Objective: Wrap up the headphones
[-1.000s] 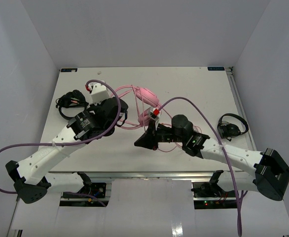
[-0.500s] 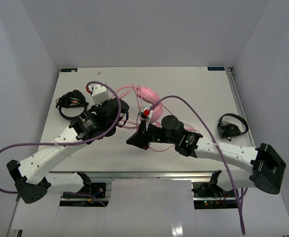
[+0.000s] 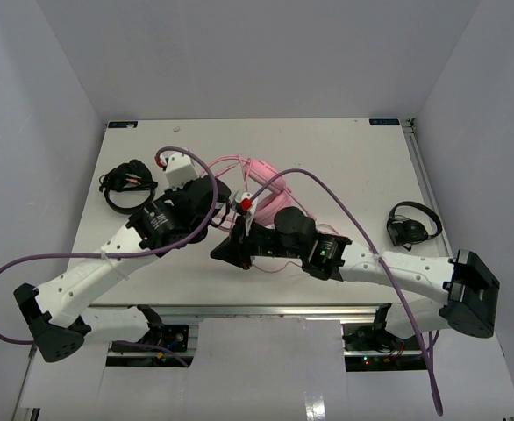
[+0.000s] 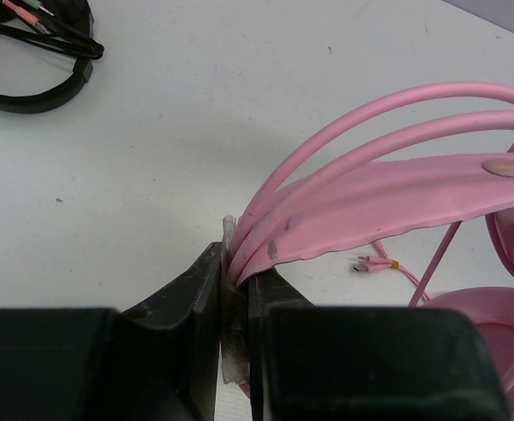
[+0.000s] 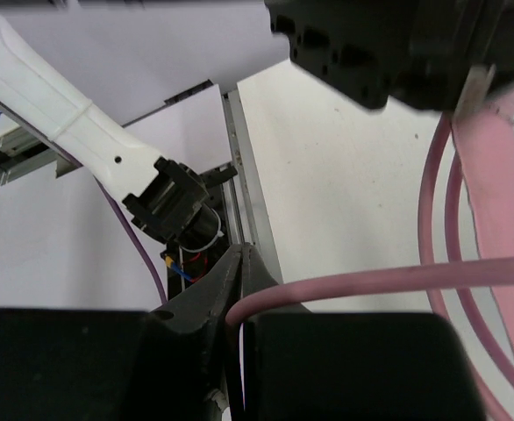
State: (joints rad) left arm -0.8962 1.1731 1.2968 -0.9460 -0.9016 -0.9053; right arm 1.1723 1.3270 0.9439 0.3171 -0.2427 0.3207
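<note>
Pink headphones [image 3: 261,167] clamped by the headband [image 4: 397,189] in the left gripper [image 4: 236,285]; right gripper [image 5: 239,303], at their seven o'clock, pinches the cable [image 5: 371,279]. Winding underway, I'd say: next, loop it round.

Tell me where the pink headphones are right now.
In the top view the headphones are near the table's middle; the left gripper clamps their headband and the right gripper pinches their cable.

Black headsets [image 3: 125,182] left and right; far tabletop [image 3: 345,149] open
</note>
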